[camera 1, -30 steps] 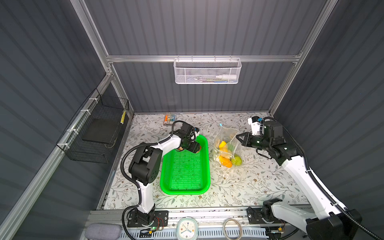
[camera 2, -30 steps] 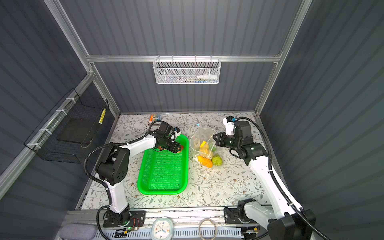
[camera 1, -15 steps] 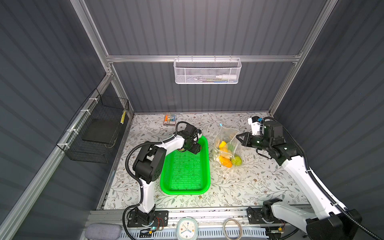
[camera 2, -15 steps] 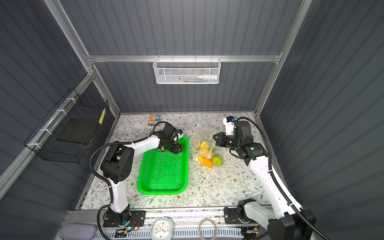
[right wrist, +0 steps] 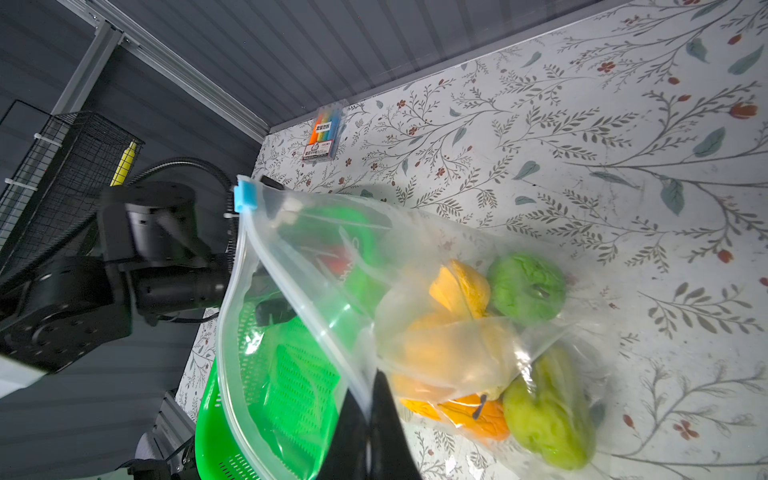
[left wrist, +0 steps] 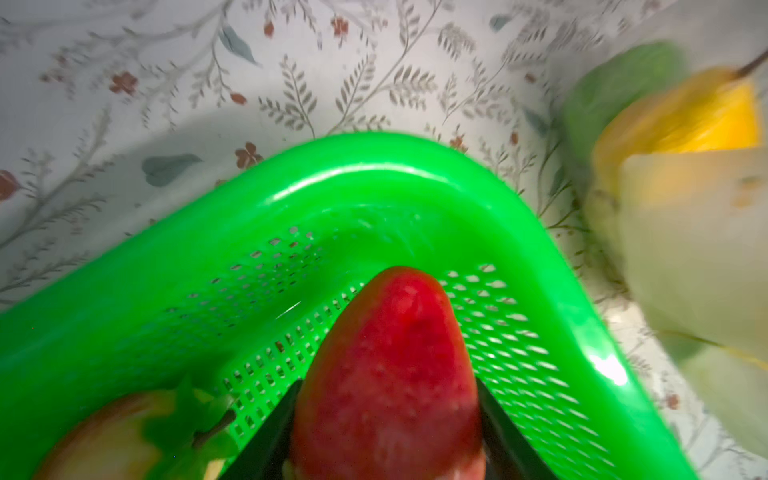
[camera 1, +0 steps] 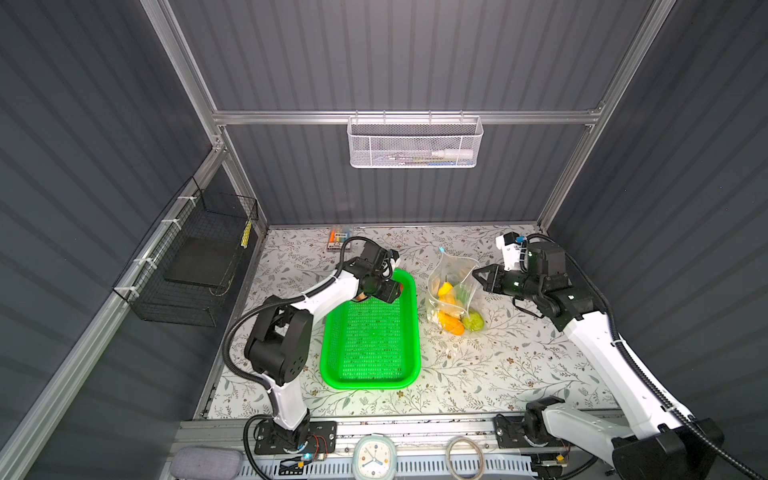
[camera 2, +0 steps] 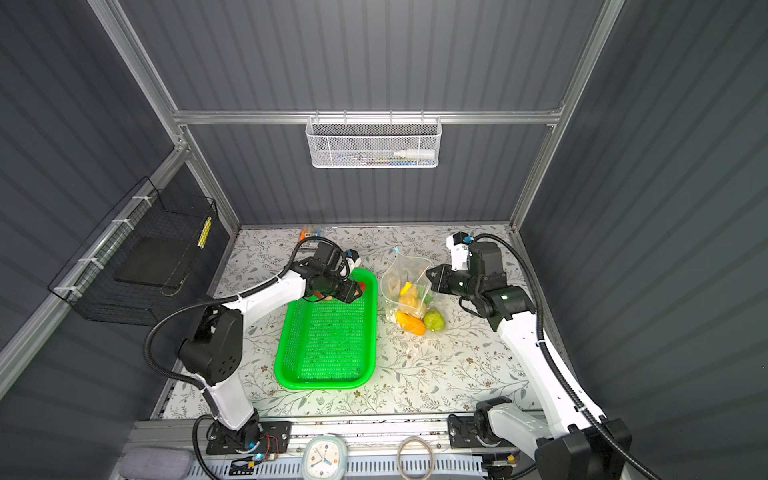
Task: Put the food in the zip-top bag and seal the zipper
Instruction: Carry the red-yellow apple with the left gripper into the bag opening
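Note:
My left gripper [left wrist: 386,395] is shut on a red strawberry-like food [left wrist: 395,353] over the far right corner of the green tray [camera 1: 370,332]; in both top views it sits there [camera 2: 357,289]. A reddish-yellow food [left wrist: 104,436] with a green leaf lies in the tray beside it. My right gripper [right wrist: 370,399] is shut on the mouth edge of the zip-top bag [right wrist: 316,291] and holds the mouth up and open toward the tray [camera 1: 478,274]. Inside the bag lie yellow [right wrist: 461,286], orange [right wrist: 478,415] and two green foods [right wrist: 525,286]. The zipper's light-blue slider [right wrist: 243,197] sits at the raised end of the mouth.
A pack of coloured markers [camera 1: 340,240] lies at the back of the table. A black wire basket [camera 1: 199,262] hangs on the left wall and a white mesh basket [camera 1: 413,143] on the back wall. A clock [camera 1: 374,459] and a ring [camera 1: 463,457] sit on the front rail.
The left jaws have narrowed onto the red food and the left arm has shifted slightly. The right arm and the bag have stayed still.

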